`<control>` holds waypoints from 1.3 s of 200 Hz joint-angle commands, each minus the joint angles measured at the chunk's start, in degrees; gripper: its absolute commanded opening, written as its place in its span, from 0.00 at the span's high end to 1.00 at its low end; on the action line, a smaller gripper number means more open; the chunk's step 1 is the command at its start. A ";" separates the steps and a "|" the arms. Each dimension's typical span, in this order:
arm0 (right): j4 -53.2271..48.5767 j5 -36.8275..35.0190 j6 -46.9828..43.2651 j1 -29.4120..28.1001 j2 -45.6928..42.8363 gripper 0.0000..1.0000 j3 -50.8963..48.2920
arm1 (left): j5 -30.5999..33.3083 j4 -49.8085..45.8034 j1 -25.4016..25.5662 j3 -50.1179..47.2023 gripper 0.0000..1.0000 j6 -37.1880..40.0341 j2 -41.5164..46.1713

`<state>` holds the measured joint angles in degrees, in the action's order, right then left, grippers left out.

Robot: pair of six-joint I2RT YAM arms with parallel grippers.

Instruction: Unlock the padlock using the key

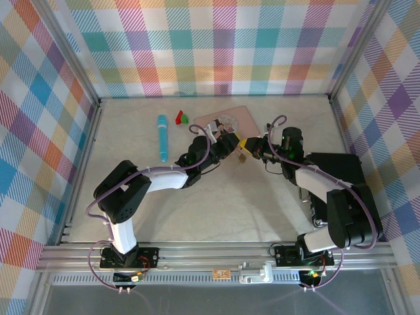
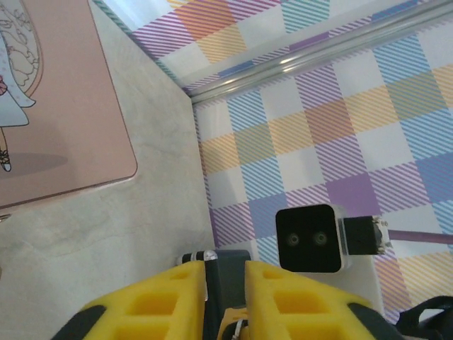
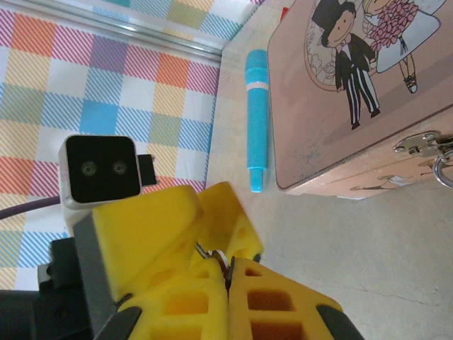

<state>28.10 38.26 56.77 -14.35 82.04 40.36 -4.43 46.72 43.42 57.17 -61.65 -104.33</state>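
Bright, even overhead light; soft shadows; sharp overview, blurred near foregrounds at wrists.

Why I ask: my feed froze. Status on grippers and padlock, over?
Right gripper shut, left gripper narrow, tips together. Padlock at the tips, hold unclear. Pink box close behind, not blocking.

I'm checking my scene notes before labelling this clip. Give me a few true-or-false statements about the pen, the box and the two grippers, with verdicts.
1. The turquoise pen lies left of the pink box in the top view. True.
2. The pen stands upright. False: it lies flat on the table.
3. The box lid shows a cartoon bride and groom. True.
4. The left gripper and right gripper sit at opposite table ends. False: they meet close together, just in front of the box.
5. The right gripper is wide open. False: it is shut.
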 commanded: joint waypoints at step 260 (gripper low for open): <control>3.52 18.62 -16.45 2.88 -2.85 0.73 1.31 | -26.95 14.04 -5.27 2.07 1.00 7.02 0.65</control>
<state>26.92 55.61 38.98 -10.85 78.13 42.39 -30.17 57.17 38.06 58.00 -54.41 -102.94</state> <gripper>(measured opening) 0.279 0.049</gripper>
